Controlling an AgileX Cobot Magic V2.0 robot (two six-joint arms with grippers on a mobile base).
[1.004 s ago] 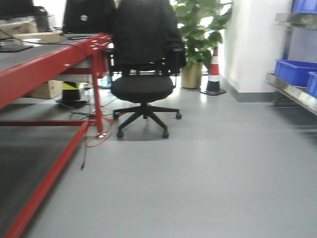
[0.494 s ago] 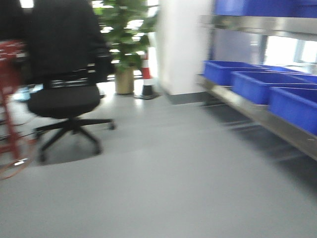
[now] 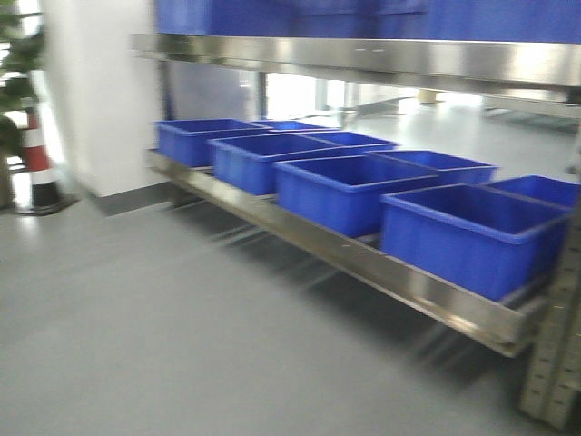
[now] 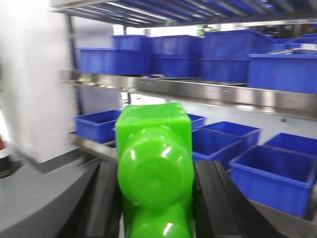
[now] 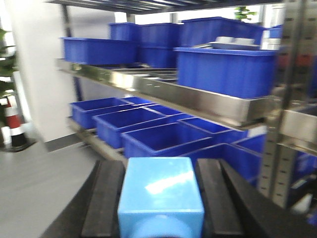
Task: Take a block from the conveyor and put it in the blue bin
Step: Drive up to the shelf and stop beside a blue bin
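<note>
Swinging right, the front view has left the red-framed conveyor and the office chair behind. It now takes in the lower shelf (image 3: 390,272) of a steel rack, where a row of blue bins (image 3: 340,195) stands side by side, all open-topped and apparently empty. A striped traffic cone (image 3: 34,168) sits at the far left edge, and motion blur smears the whole scene, so the base seems to be mid-turn.

From the left wrist, the left gripper (image 4: 156,213) is closed on a green block (image 4: 154,168), with dark fingers (image 4: 106,203) pressed against both of its sides. More bins fill two shelf levels beyond it.

From the right wrist, the right gripper (image 5: 161,218) is likewise clamped on a light blue block (image 5: 161,196), which sits snug between its fingers (image 5: 210,203). The rack lies ahead and slightly to the right.

Both blocks are off the conveyor and in hand, so the pick looks finished and the carry is still under way. What remains is to close on the shelf, bring each block over an open bin and release it, best done once the base has settled
</note>
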